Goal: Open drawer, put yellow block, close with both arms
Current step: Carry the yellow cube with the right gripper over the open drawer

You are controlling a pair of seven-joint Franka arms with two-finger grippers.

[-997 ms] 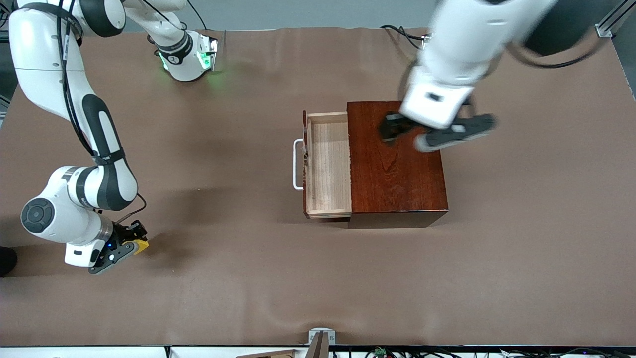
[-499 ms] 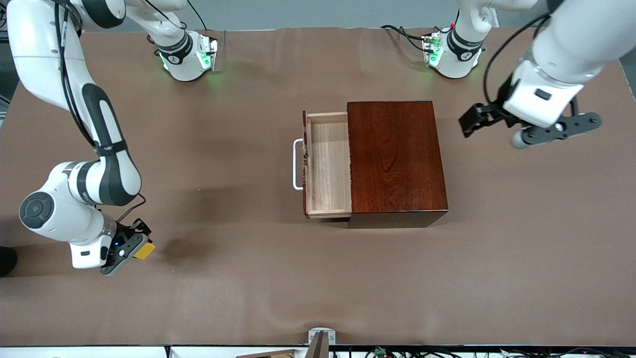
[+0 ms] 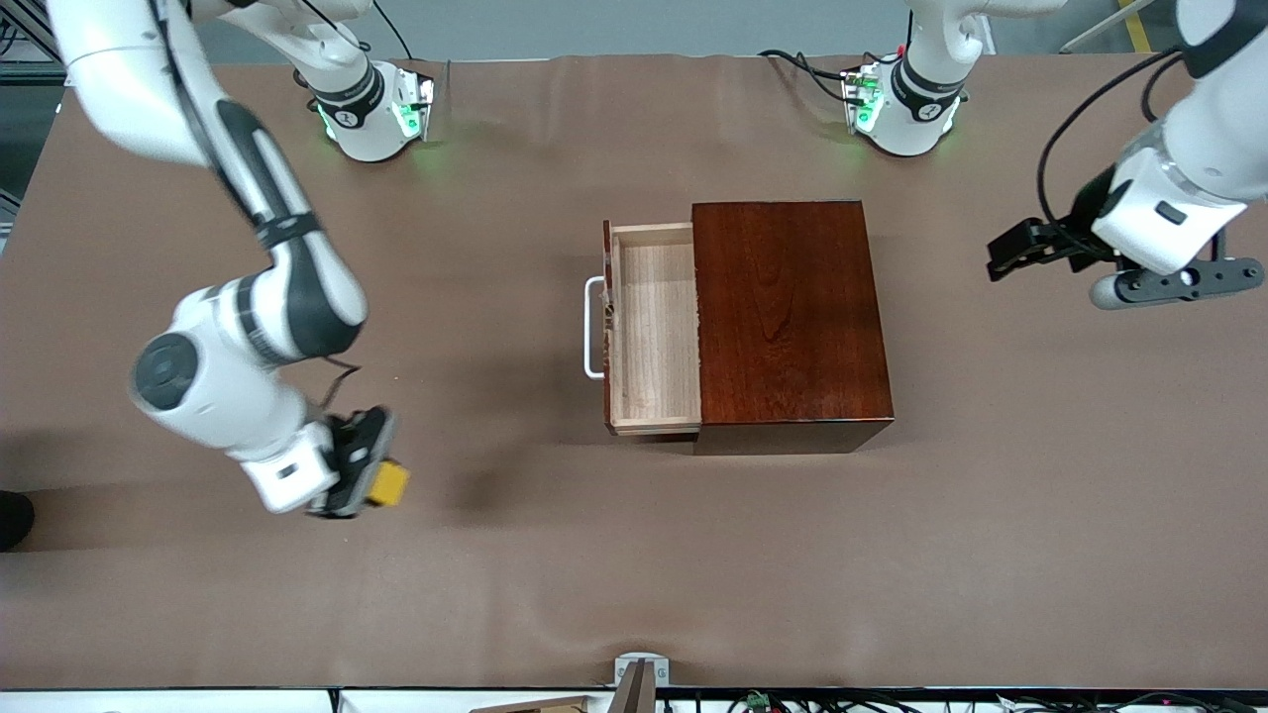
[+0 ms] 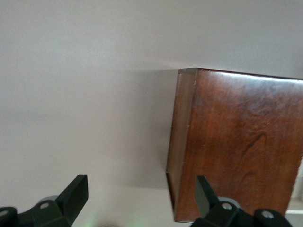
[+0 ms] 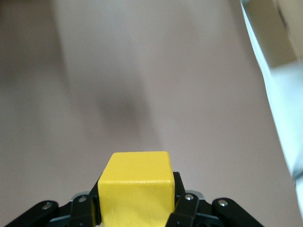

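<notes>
The dark reddish-brown box (image 3: 788, 317) stands mid-table with its pale wood drawer (image 3: 654, 327) pulled out toward the right arm's end, empty, white bar handle (image 3: 592, 327) outermost. My right gripper (image 3: 371, 477) is shut on the yellow block (image 3: 388, 484), up over bare table between the right arm's end and the drawer. In the right wrist view the block (image 5: 136, 187) fills the jaws of the right gripper (image 5: 136, 210), and the drawer (image 5: 267, 33) shows blurred at the edge. My left gripper (image 3: 1005, 259) hangs open over the table beside the box, toward the left arm's end. The left wrist view shows its fingers (image 4: 75, 194) wide apart and a box corner (image 4: 236, 142).
The two green-lit arm bases (image 3: 371, 114) (image 3: 897, 104) stand along the table's edge farthest from the front camera, with cables by the left one. A small metal bracket (image 3: 641, 673) sits at the nearest table edge. The brown table top is smooth.
The right arm has lifted the yellow block and carried it toward the drawer. The left arm has swung from above the box top out toward its own end of the table.
</notes>
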